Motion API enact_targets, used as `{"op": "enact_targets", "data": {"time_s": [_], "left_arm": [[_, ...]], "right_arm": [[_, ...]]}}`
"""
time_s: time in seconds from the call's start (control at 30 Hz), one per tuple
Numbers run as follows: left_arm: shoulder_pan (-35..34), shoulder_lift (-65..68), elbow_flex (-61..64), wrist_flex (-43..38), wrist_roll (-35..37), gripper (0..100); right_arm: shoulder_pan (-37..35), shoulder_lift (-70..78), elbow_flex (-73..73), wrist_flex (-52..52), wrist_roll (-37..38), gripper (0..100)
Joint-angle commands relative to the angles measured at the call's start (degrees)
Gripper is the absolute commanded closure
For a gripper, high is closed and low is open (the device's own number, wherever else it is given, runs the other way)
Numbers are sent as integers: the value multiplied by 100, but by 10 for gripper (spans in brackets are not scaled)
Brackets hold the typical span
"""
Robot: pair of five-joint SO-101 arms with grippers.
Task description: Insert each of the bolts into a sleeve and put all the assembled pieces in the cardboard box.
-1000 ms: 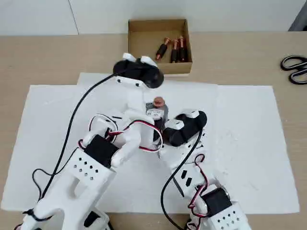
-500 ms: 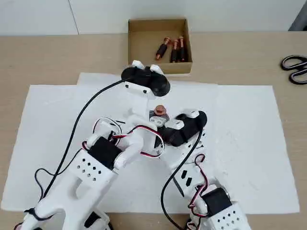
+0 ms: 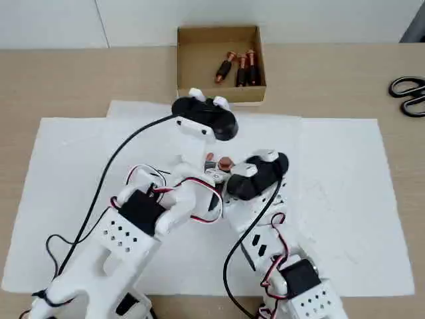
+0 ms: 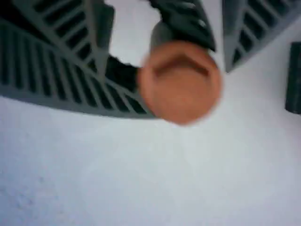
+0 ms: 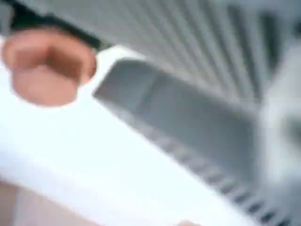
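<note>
High view | bolt [image 3: 224,161], copper head up, mid-paper [image 3: 332,199] where my two arms meet | my left jaws and right jaws: apart or clamped, I cannot tell | cardboard box [image 3: 189,46] on far worktop [image 3: 66,80], three assembled pieces [image 3: 240,68] in its right half.

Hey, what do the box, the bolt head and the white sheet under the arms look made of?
Box: brown cardboard, matte, going by its plain folded walls. Bolt head: probably metal with a copper-coloured finish, smooth and faintly shiny; plated or solid is unclear. White sheet: likely paper, matte, with faint creases.
</note>
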Motion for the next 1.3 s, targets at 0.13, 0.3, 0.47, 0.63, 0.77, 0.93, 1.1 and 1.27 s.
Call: {"op": "enact_targets", "data": {"time_s": [0.13, 0.3, 0.47, 0.63, 0.77, 0.93, 1.1, 1.27], "left_arm": [[0, -97, -523, 35, -35, 827], [-158, -149, -778, 176, -35, 825], [-598, -545, -971, 422, -44, 824], [-1073, -1099, -927, 633, -360, 824], [-1653, -1582, -927, 1046, -589, 824], [-2954, -2532, -971, 1705, -615, 826], [-4176, -3253, -1024, 2708, -615, 826], [-5055, -3288, -1007, 3455, -624, 825]], "right_arm": [[-13, -127, -114, -119, 53, 995], [-13, -127, -114, -119, 53, 995], [-13, -127, -114, -119, 53, 995], [-13, -127, -105, -119, 53, 995], [13, -127, -88, -119, 53, 995], [259, -84, -123, -119, 53, 995], [901, 40, -387, 66, 26, 995], [1033, 945, -1952, 1024, 62, 995]]}}
